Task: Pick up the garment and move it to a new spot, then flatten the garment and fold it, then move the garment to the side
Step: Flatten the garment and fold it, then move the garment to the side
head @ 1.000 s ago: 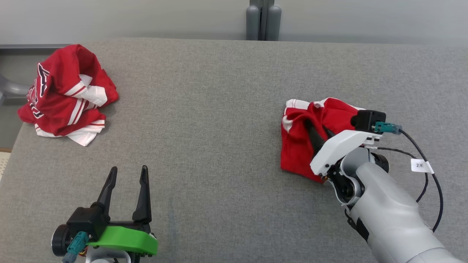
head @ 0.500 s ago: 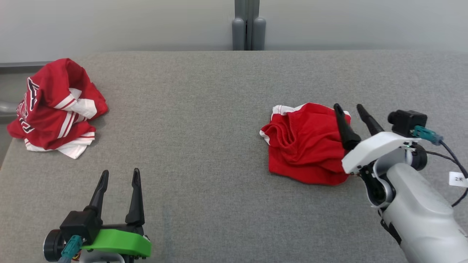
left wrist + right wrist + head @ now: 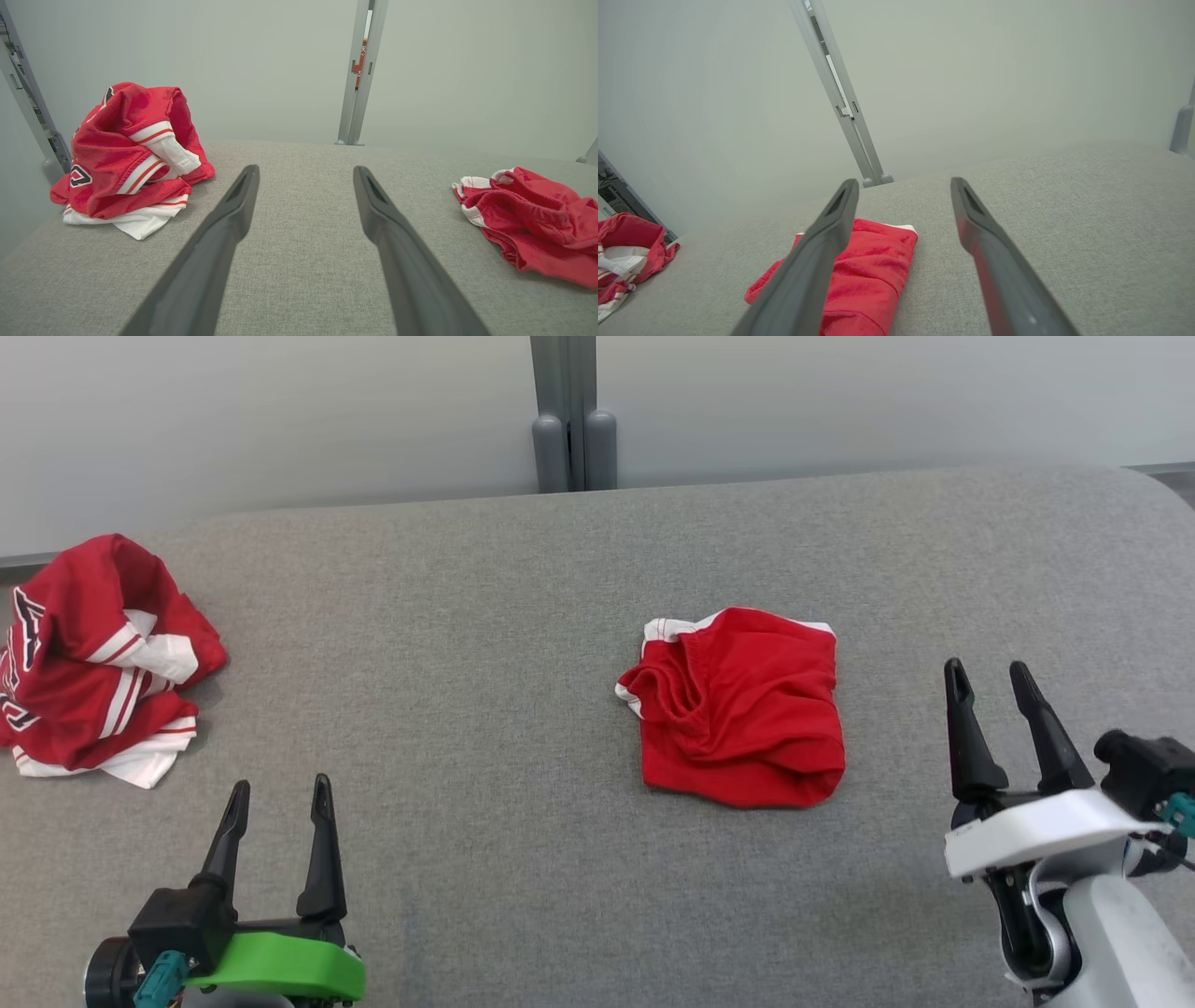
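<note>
Red shorts lie on the grey fabric table, right of centre and about midway between the near and far edges. They are folded into a compact, roughly square bundle. White trim shows along the far edge and at the far-left corner, and the elastic waistband is bunched on the left side. Nothing is touching them.

Right gripper: jaws wide apart with nothing between them. It sits toward the near right corner, to the right of the shorts and clear of them, fingers pointing at the far edge. In its wrist view the left finger overlaps the shorts, but only in line of sight.

Left gripper: also spread open and empty, at the near edge toward the left corner, pointing at the far edge. I can't tell whether either gripper touches the fabric surface.

A second garment, a red jersey with white stripes and dark print, is heaped in a crumpled pile at the table's left edge, well apart from the shorts.

A grey post stands against the pale wall behind the far edge.
</note>
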Robot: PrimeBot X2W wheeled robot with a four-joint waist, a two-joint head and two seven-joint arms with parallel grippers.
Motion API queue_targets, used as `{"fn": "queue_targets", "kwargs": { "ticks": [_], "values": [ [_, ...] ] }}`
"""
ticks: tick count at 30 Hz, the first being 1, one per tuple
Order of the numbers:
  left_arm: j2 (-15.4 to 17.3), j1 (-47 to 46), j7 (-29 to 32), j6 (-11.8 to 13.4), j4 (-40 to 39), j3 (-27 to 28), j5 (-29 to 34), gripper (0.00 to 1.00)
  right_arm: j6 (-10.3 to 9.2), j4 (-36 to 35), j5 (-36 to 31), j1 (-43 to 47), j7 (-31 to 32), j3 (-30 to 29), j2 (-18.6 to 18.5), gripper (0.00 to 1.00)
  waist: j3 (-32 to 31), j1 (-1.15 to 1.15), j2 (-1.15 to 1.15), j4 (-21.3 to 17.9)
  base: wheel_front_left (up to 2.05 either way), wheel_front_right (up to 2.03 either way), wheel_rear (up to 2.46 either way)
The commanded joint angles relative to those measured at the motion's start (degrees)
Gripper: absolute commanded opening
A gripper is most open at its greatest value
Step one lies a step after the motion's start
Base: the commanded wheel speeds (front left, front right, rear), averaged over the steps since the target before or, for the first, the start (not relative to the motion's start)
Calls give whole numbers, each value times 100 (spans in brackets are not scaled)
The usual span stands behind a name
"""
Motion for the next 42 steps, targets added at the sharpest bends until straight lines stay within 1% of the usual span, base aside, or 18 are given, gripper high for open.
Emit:
{"fn": "queue_targets", "kwargs": {
  "ticks": [1, 8, 18, 21, 28, 42],
  "values": [
    [7, 86, -18, 19, -12, 29, 50, 100, -1, -171, -119, 212, -14, -89, 72, 100, -67, 0, 0, -58, 0, 0, 0],
    [7, 151, -18, -25, -8, 120, 141, 100, -1, -812, -624, 955, -14, -267, 377, 100, -213, 0, 0, -119, 0, 0, 0],
    [7, 214, -18, -40, 42, 242, 237, 100, -1, -1209, -1067, 1362, -15, -263, 585, 100, -307, 0, 0, -44, 0, 0, 0],
    [7, 226, -18, -6, 62, 288, 230, 100, -1, -1239, -1122, 1422, -15, -248, 615, 100, -329, 0, 0, -16, 0, 0, 0],
    [7, 256, -18, -18, 103, 372, 306, 100, -1, -1210, -1203, 1461, -15, -246, 639, 100, -370, 0, 0, 22, 0, 0, 0],
    [7, 300, -18, -43, 149, 339, 381, 100, -1, -1089, -1254, 1468, -15, -239, 640, 100, -390, 0, 0, 29, 0, 0, 0]
  ]
}}
